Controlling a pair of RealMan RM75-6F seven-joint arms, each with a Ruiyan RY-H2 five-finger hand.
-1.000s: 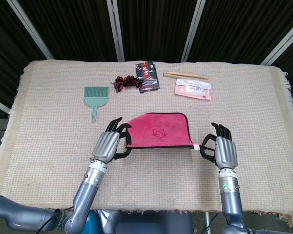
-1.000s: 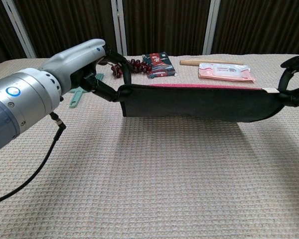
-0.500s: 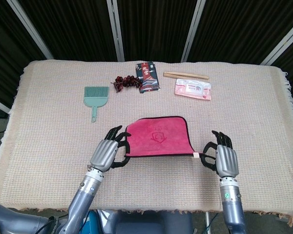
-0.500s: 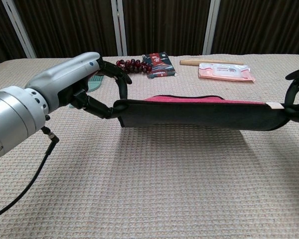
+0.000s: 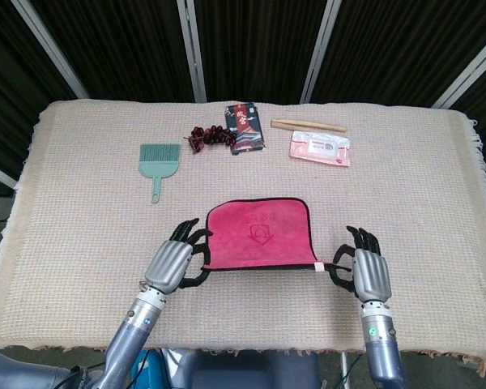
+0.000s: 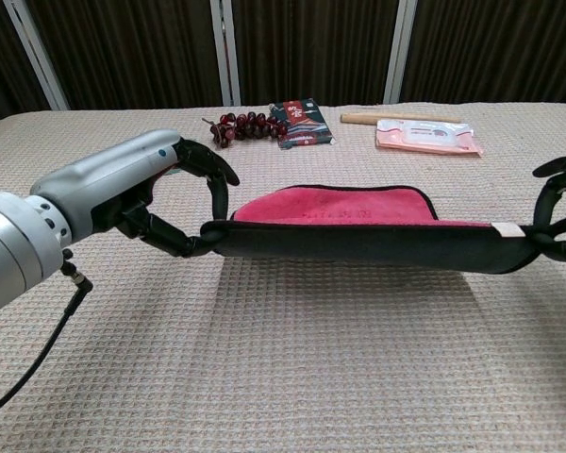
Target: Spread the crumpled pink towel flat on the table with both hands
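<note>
The pink towel (image 5: 261, 234) with a black border is stretched out between my two hands; its far part lies on the table and its near edge (image 6: 358, 243) is lifted off the cloth. My left hand (image 5: 175, 261) pinches the near left corner. My right hand (image 5: 364, 271) pinches the near right corner by its small white tag (image 6: 506, 229). In the chest view the left hand (image 6: 160, 193) fills the left side and the right hand (image 6: 555, 217) shows at the right edge.
Along the far side of the woven table cover (image 5: 81, 211) lie a green brush (image 5: 157, 160), a bunch of dark red grapes (image 5: 207, 136), a dark packet (image 5: 245, 128), a wooden stick (image 5: 308, 126) and a pink wipes pack (image 5: 319, 149).
Both hands have drawn the towel toward me and lowered it. More of its pink face now lies spread on the table.
</note>
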